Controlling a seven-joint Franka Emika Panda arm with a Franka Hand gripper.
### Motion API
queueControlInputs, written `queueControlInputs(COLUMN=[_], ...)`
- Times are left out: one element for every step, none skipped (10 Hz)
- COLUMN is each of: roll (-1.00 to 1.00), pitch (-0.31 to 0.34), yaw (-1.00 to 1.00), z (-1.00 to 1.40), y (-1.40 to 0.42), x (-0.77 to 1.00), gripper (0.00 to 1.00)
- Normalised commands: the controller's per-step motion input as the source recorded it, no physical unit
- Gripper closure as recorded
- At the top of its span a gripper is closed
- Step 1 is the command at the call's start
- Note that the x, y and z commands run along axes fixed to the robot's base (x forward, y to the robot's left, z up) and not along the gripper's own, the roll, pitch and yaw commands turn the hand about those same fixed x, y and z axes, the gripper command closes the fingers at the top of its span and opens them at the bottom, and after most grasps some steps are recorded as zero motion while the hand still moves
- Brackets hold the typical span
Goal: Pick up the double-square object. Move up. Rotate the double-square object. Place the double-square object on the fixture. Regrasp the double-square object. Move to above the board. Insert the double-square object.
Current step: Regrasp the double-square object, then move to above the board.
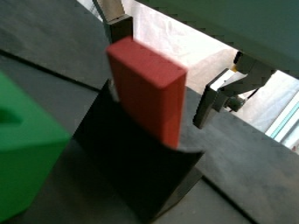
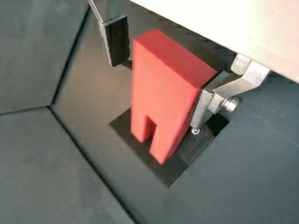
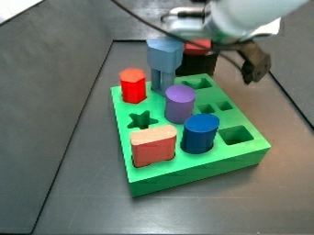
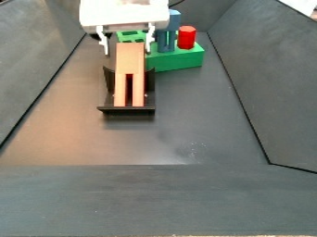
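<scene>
Clearly you are at the handover on the fixture. Nearest in a side view is bare dark surface, then the fixture, with the double-square object lying along it and sloping away toward the gripper. Resting there, the piece needs no grip to stay put, and that is the point of parking it: you can take hold again from a different angle.

Above its far end hangs the gripper, opened wide with one finger on each side of the red prism. In a wrist view the dark pad of one finger stands clear of the piece. The silver plate of the other is just beside its flank; whether it touches I cannot tell. So judge the piece as straddled, not clamped. One wrist view shows the forked end resting on the fixture's flat dark plate, which keeps the piece from rolling.

Farther back sits the green board, close beside the fixture, with a red peg and a blue one standing in it. A side view from its other side shows several pegs already seated and some holes open. Close squarely on the flat faces, or the piece may twist in the regrasp.
</scene>
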Motion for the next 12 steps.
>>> queueControlInputs(roll=[0.00, 0.40, 0.37, 0.31, 0.19, 0.13, 0.08, 0.07, 0.04, 0.03, 0.02, 0.02], pitch=[0.000, -0.137, -0.156, -0.172, -0.158, -0.134, -0.094, -0.073, -0.035, -0.007, 0.027, 0.045], yaw=[0.00, -0.08, -0.08, -0.10, -0.11, -0.12, -0.15, -0.16, -0.17, -0.17, -0.15, -0.14], z=[0.00, 1.00, 1.00, 1.00, 1.00, 1.00, 1.00, 1.00, 1.00, 1.00, 1.00, 1.00], y=[0.00, 0.20, 0.19, 0.18, 0.17, 0.16, 0.16, 0.15, 0.15, 0.14, 0.13, 0.12], x=[0.00, -0.16, -0.16, -0.16, -0.16, -0.16, -0.15, -0.15, -0.14, -0.13, -0.13, -0.12], gripper=[1.00, 1.00, 1.00, 1.00, 1.00, 1.00, 1.00, 1.00, 1.00, 1.00, 1.00, 1.00])
